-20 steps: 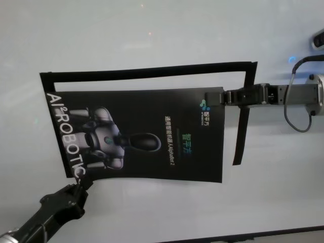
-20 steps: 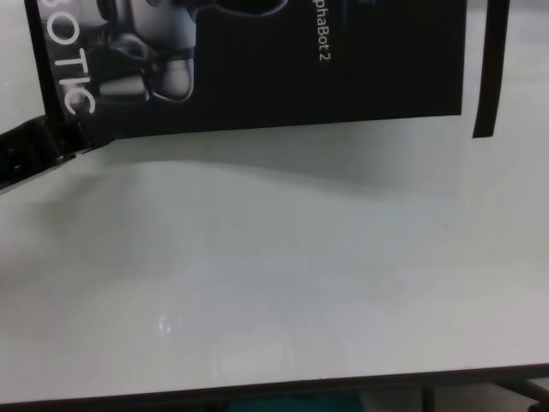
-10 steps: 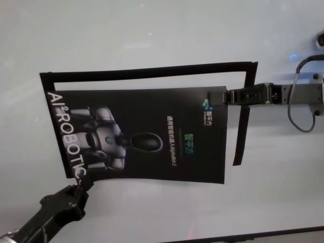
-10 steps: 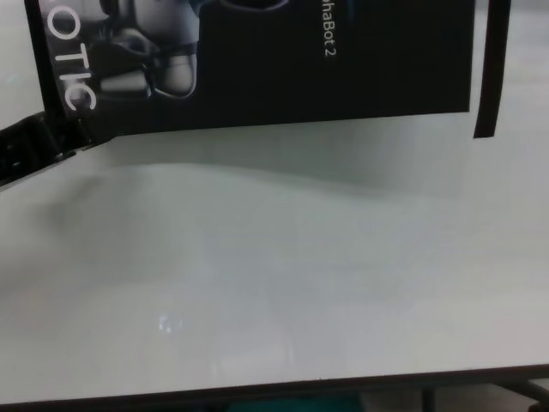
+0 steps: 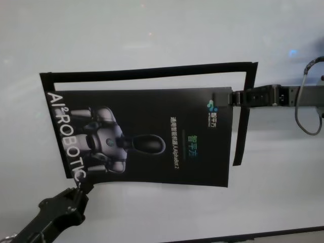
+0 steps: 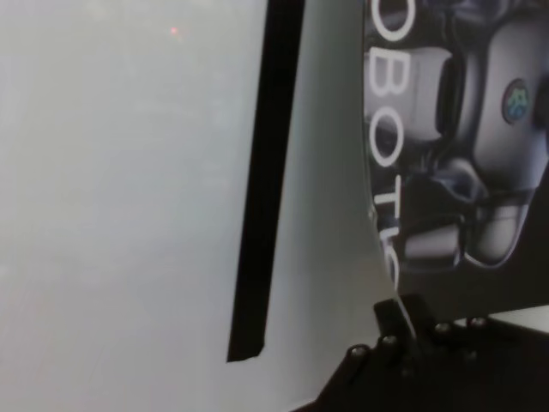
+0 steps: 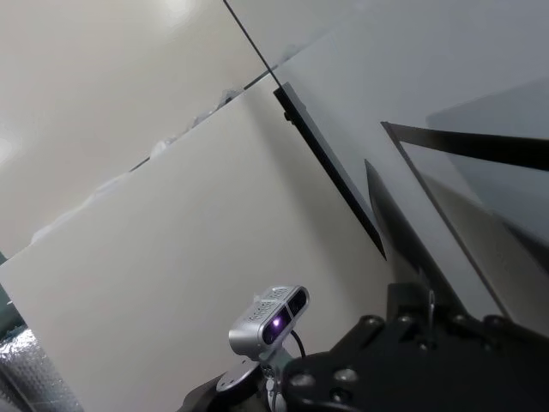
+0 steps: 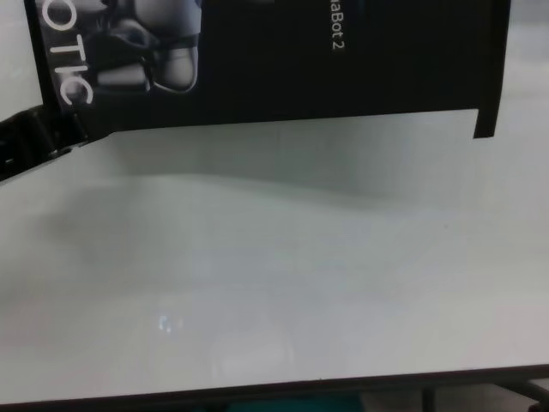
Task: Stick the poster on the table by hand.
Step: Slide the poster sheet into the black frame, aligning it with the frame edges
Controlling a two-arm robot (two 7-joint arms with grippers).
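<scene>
Positioning: poster pinched taut between left claw, lower left, and right claw, upper right; next, lowering flat onto worktop.

poster above table, hands at left and right corners

Black segmented left arm, silver-screwed black gripper base, grey right arm, looping dark cable

The poster, centre of the head view, bears white "AI²ROBOTIC" down its left edge and small "AlphaBot 2" mid-sheet, while the chest view's upper left shows "OTIC" and "aBot 2".
</scene>
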